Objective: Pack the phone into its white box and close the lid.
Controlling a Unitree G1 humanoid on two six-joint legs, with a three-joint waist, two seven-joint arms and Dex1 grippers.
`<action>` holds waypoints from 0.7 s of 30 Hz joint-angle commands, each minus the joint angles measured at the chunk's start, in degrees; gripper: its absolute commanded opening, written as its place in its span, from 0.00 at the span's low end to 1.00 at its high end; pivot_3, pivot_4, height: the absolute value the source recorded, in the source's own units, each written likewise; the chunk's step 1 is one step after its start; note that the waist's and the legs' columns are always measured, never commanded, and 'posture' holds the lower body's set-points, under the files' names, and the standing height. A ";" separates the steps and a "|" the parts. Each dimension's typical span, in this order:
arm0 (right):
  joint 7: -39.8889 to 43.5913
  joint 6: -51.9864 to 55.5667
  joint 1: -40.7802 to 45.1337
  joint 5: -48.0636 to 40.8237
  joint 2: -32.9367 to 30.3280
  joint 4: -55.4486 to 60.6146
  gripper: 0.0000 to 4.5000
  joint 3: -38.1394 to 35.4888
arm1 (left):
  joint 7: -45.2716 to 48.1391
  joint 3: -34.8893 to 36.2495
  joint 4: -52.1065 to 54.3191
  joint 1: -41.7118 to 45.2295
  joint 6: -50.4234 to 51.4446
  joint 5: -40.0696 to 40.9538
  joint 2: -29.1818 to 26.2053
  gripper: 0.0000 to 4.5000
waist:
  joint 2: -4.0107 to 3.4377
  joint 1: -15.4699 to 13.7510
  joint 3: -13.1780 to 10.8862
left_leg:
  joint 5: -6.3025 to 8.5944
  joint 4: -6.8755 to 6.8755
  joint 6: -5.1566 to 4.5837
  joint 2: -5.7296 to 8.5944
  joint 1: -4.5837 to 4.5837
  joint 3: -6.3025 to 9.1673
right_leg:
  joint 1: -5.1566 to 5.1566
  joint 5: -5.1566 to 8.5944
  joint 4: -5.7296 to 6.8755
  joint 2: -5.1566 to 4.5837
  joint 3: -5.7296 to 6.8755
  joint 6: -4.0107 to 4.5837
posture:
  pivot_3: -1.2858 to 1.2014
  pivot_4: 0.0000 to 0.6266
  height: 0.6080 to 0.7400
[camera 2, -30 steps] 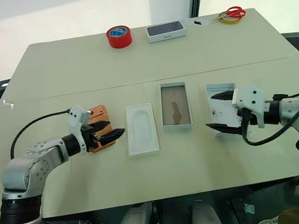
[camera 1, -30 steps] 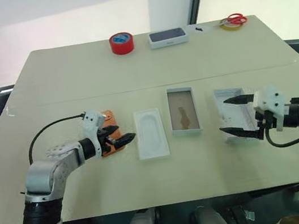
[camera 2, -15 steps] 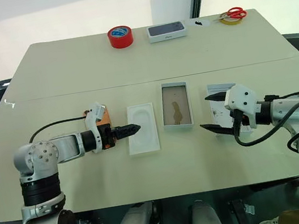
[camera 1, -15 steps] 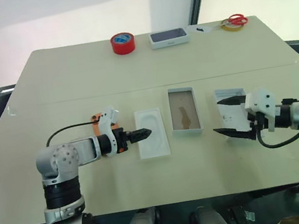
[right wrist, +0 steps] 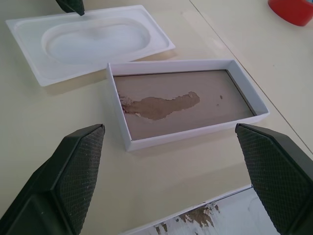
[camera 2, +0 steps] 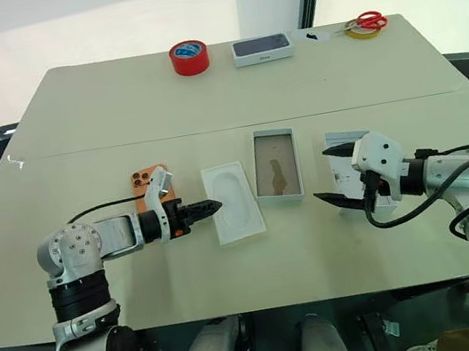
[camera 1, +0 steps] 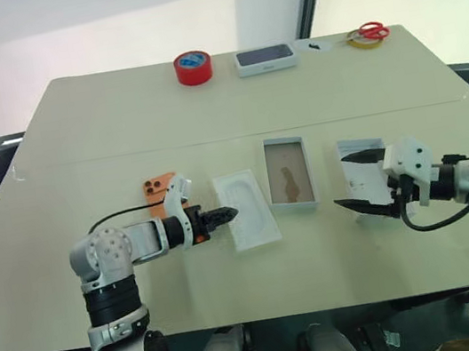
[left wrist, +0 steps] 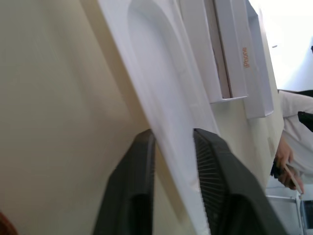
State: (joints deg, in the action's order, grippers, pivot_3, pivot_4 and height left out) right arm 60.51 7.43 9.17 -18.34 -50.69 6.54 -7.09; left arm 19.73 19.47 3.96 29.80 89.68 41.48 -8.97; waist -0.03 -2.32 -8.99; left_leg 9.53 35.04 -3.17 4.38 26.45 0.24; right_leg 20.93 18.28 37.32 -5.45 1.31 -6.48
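- On the beige table (camera 1: pixel 74 130), our left gripper (camera 1: pixel 226 214) is closing around the insert (camera 1: pixel 248 220) edge; the phone (camera 1: pixel 158 187) lies bare behind it.
- The right gripper (camera 1: pixel 360 180) gapes wide over the lid (camera 1: pixel 356 171).
- We judge the insert needs clearing from beside the box (camera 1: pixel 290 185) before phone packing.

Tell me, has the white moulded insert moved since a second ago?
Yes. The white moulded insert has swung askew, its near end pushed toward the white box, which stayed put.

both arms are silver-grey metal with round joints, each with a white wrist block and a looping black cable. the fingers are black with ribbed inner pads.
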 commanded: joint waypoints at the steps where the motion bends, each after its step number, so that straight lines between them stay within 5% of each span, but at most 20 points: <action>1: -0.53 -1.00 0.17 0.01 -0.19 1.71 1.00 -1.62 | -0.68 1.70 -0.12 -0.14 0.10 0.04 0.62 0.00 | -0.01 0.02 0.02 | 0.00 0.00 0.00 0.00 -0.01 0.00 | -0.02 0.00 0.00 0.00 0.00 0.00 | 0.52 0.24 0.99; 11: 0.72 -1.70 5.21 3.77 4.52 -0.30 1.00 8.09 | -1.38 7.09 -2.15 4.01 0.06 1.33 -0.14 0.00 | 0.02 0.28 0.02 | 0.00 -0.03 0.02 -0.01 -0.07 0.00 | -0.04 0.00 0.01 0.02 0.00 0.00 | 0.52 0.24 0.99; 21: 5.18 -2.35 16.36 9.77 9.41 -11.24 1.00 18.26 | -1.12 4.78 0.34 6.78 -3.08 -0.19 -4.99 0.00 | 0.17 0.06 -0.09 | -0.23 -0.05 0.38 0.03 -0.02 0.00 | 0.04 -0.01 0.04 0.03 0.01 0.00 | 0.52 0.24 0.99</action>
State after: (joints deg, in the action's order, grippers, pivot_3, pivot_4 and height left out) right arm 64.30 5.73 24.06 -8.82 -41.40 -3.33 11.28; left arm 18.51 25.20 1.49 35.99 87.89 41.64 -12.51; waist 0.14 -2.26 -9.08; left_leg 9.30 34.98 -2.78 4.40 26.44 0.25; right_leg 20.98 18.28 37.36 -5.42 1.32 -6.49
